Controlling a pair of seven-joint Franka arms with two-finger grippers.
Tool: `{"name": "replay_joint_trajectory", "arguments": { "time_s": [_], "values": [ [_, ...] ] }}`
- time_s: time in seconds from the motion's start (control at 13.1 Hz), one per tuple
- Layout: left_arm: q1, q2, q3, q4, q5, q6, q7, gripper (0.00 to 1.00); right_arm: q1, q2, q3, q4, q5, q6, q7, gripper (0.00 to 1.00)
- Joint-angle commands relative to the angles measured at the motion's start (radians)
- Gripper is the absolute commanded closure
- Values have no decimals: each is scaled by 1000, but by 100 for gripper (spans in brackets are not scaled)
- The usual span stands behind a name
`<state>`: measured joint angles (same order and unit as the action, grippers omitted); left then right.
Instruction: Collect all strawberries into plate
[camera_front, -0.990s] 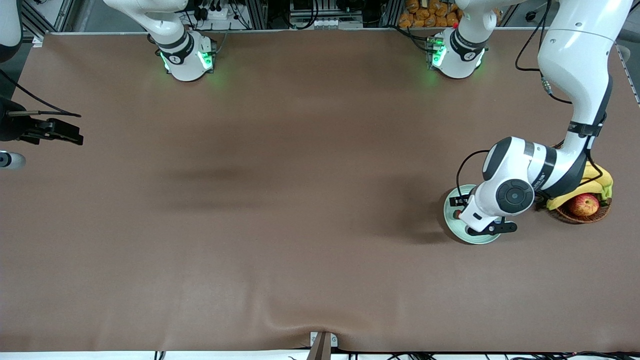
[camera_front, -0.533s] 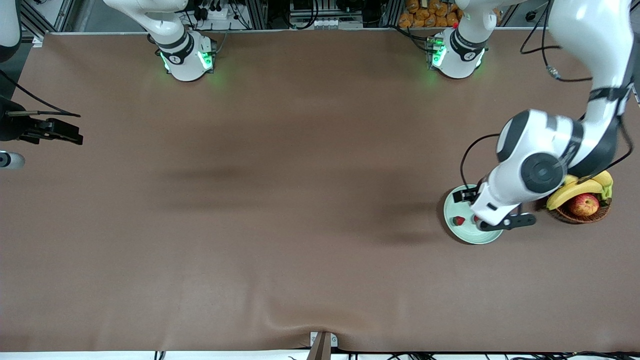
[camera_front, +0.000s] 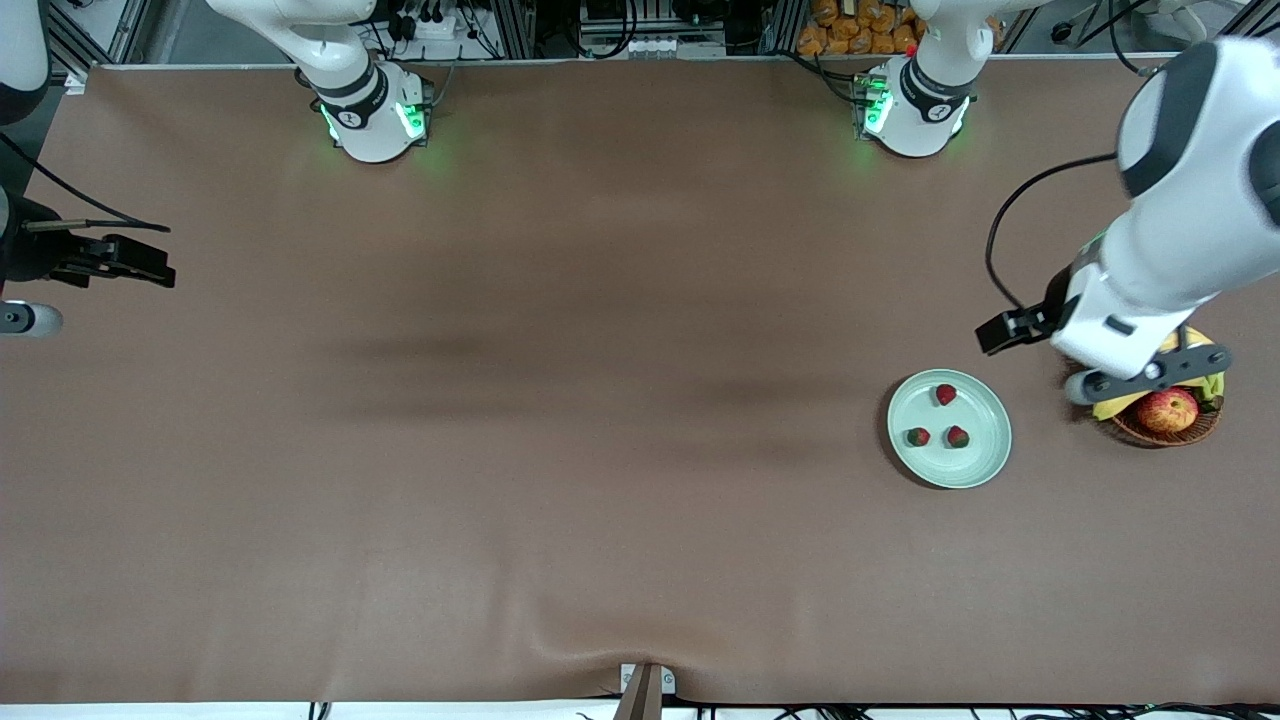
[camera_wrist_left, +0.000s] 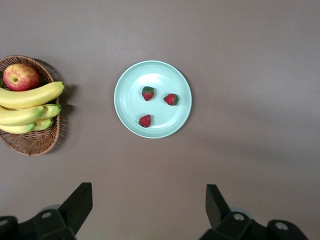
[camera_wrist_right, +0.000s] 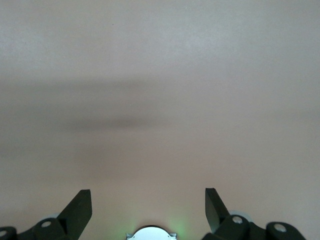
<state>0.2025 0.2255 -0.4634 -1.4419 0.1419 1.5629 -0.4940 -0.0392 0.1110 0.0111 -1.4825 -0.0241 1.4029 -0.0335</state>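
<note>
Three strawberries (camera_front: 946, 394) (camera_front: 918, 436) (camera_front: 958, 436) lie apart on the pale mint-green plate (camera_front: 975, 464) near the left arm's end of the table. In the left wrist view they show as red berries (camera_wrist_left: 148, 93) (camera_wrist_left: 171, 99) (camera_wrist_left: 145, 120) on the plate (camera_wrist_left: 134, 80). My left gripper (camera_wrist_left: 148, 210) is open and empty, raised high over the table beside the plate and the basket; its hand shows in the front view (camera_front: 1125, 330). My right gripper (camera_wrist_right: 148, 210) is open and empty, waiting at the right arm's end of the table (camera_front: 100, 262).
A brown wicker basket (camera_front: 1165, 432) stands beside the plate, toward the left arm's end, partly under the left hand. It holds a red-yellow apple (camera_front: 1168, 408) and bananas (camera_wrist_left: 30, 97). The brown cloth bulges at the table's near edge (camera_front: 600, 650).
My left gripper has risen from low over the plate and moved toward the basket. All three strawberries now show uncovered on the plate. The right arm has barely moved.
</note>
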Motion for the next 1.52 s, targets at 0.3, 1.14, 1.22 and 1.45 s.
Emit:
{"name": "replay_joint_trajectory", "arguments": {
  "time_s": [0.3,1.14,1.22,1.45],
  "values": [
    [90,-124,-6,-3,-105,-78,164,0,18,-4,-3,11,9,-33,0,0],
    [-253,-264,394,-138,-148,-72,267,0,10,-4,-16,18,3,-33,-2,0],
    [-259,-287,394,-167,-148,-66,272,0,7,-4,-17,18,4,-35,-2,0],
    [-261,-321,396,-204,-148,-50,278,0,4,-4,-11,27,6,-33,0,0]
  ]
}}
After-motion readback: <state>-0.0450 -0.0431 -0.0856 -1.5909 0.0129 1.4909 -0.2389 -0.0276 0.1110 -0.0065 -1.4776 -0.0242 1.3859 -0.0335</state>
